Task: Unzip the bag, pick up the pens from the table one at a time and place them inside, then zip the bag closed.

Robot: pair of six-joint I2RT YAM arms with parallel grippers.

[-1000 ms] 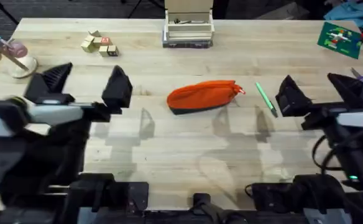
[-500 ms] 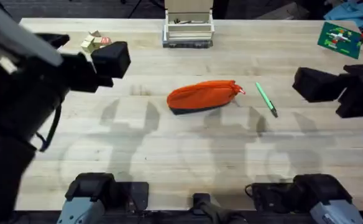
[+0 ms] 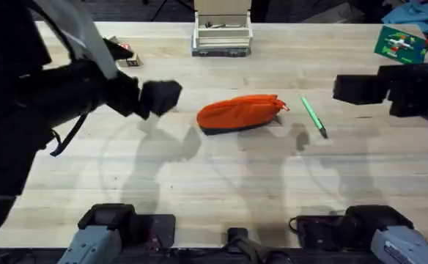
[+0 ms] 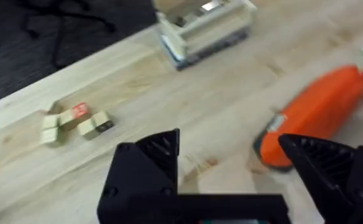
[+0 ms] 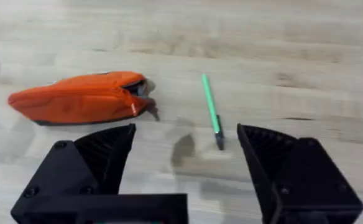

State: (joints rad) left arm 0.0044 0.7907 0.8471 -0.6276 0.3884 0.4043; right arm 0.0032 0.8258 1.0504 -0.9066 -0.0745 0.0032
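Note:
The orange bag (image 3: 240, 114) lies zipped near the middle of the table (image 3: 221, 176), its pull end toward the green pen (image 3: 314, 117) just to its right. My left gripper (image 3: 159, 97) hovers to the left of the bag, open and empty. In the left wrist view its fingers (image 4: 150, 158) frame bare wood, with the bag (image 4: 318, 112) beyond them. My right gripper (image 3: 349, 88) hangs open to the right of the pen. In the right wrist view the bag (image 5: 79, 98) and pen (image 5: 211, 112) lie ahead of the open right gripper (image 5: 184, 155).
A small wooden box (image 3: 222, 33) stands at the back centre. Small wooden blocks (image 4: 76, 121) lie at the back left, partly behind my left arm. A green card (image 3: 399, 44) sits at the back right corner. Bare wood stretches in front of the bag.
Both arms have turned at the sides. The left gripper swung in toward the bag's left end. The right gripper shifted back. Bag and pen have not moved.

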